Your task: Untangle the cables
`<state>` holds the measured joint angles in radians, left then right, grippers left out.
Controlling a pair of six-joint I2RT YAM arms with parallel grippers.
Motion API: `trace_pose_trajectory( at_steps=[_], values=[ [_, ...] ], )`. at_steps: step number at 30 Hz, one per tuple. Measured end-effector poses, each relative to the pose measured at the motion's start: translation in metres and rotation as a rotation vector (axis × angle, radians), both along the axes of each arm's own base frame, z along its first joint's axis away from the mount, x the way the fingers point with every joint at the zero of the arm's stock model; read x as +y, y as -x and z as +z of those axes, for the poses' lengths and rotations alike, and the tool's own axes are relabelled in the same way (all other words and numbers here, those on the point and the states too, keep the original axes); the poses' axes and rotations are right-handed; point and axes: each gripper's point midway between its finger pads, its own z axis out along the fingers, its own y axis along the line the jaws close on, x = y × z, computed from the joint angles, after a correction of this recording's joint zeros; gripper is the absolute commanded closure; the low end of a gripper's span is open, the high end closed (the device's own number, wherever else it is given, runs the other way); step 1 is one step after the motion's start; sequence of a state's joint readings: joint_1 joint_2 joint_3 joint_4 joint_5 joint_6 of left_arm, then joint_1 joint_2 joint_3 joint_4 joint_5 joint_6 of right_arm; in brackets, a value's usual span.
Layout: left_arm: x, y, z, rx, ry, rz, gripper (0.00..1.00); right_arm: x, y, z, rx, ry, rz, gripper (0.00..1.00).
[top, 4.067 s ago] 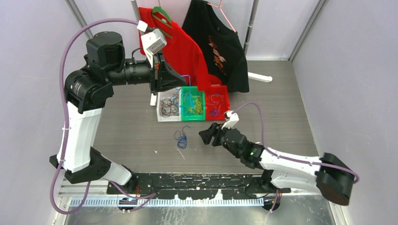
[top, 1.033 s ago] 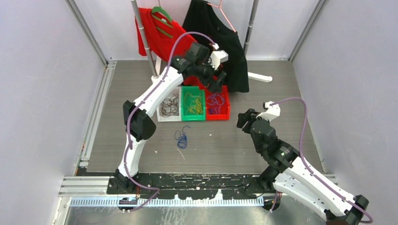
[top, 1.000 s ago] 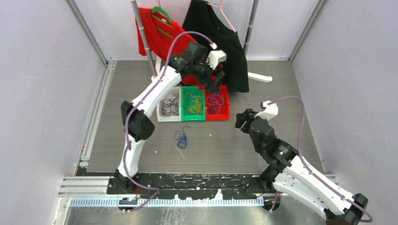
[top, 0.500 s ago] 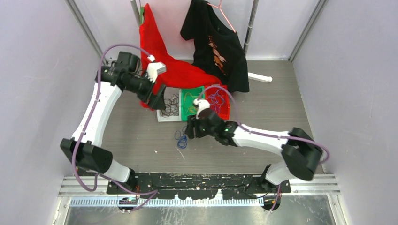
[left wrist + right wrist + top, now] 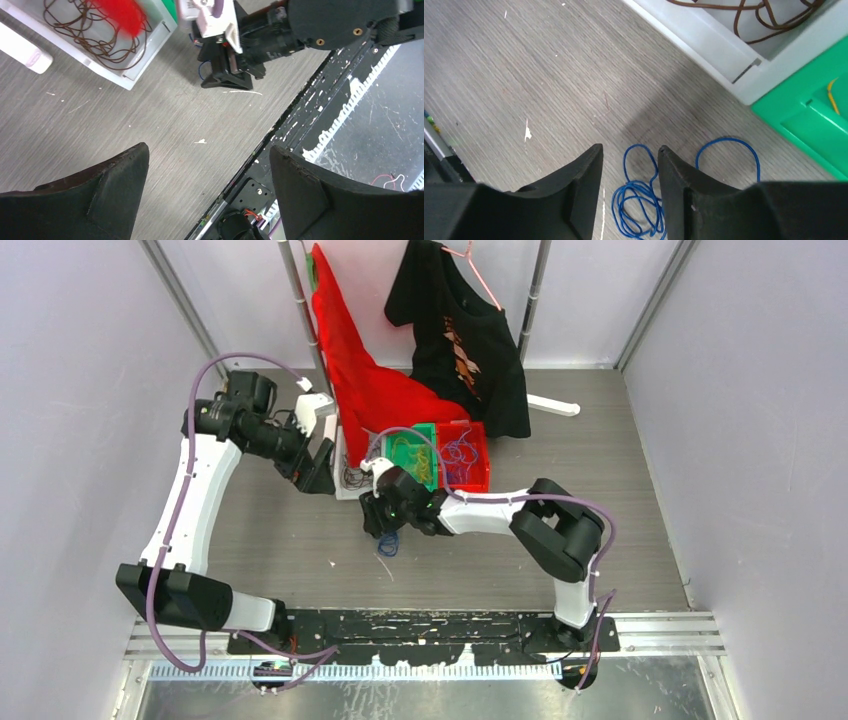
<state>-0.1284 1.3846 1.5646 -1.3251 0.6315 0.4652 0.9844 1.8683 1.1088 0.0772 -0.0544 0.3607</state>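
Note:
A loose blue cable (image 5: 388,540) lies coiled on the grey table in front of the bins. My right gripper (image 5: 376,523) hangs low right over it. In the right wrist view the right gripper (image 5: 630,146) stands partly open, with the coil (image 5: 634,183) lying between its fingers and untouched. Other cables sit sorted in bins: brown in the white bin (image 5: 356,472), yellow in the green bin (image 5: 412,455), purple in the red bin (image 5: 460,452). My left gripper (image 5: 318,468) is wide open and empty (image 5: 208,146), above the table left of the white bin.
A red shirt (image 5: 365,390) and a black shirt (image 5: 465,330) hang from a rack at the back, the red one draping onto the bins. The black base rail (image 5: 430,625) runs along the near edge. Walls close in on both sides.
My right arm has swung left from in front of the bins to just over the blue cable, and its jaws have narrowed. The left gripper has dropped toward the white bin.

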Motion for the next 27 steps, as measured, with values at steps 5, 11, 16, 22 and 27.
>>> trace_pose_trajectory(
  at_steps=[5,11,16,22,27],
  values=[
    [0.000,0.013,-0.005,0.018,0.003,-0.043,0.12,0.005,-0.005,-0.001,-0.023,0.012,0.020,0.90],
    [-0.003,0.022,-0.009,0.033,0.023,-0.072,0.16,0.004,-0.006,0.007,-0.034,0.014,0.028,0.99],
    [-0.010,0.028,-0.007,0.038,0.068,-0.090,0.16,-0.005,-0.005,0.058,-0.063,-0.073,0.013,0.99],
    [-0.022,0.037,0.001,0.025,0.161,-0.122,0.14,-0.019,-0.005,0.176,-0.146,-0.369,-0.036,0.99],
    [-0.038,0.036,0.007,0.006,0.235,-0.129,0.20,-0.022,0.005,0.220,-0.132,-0.537,-0.045,0.99]
  ],
)
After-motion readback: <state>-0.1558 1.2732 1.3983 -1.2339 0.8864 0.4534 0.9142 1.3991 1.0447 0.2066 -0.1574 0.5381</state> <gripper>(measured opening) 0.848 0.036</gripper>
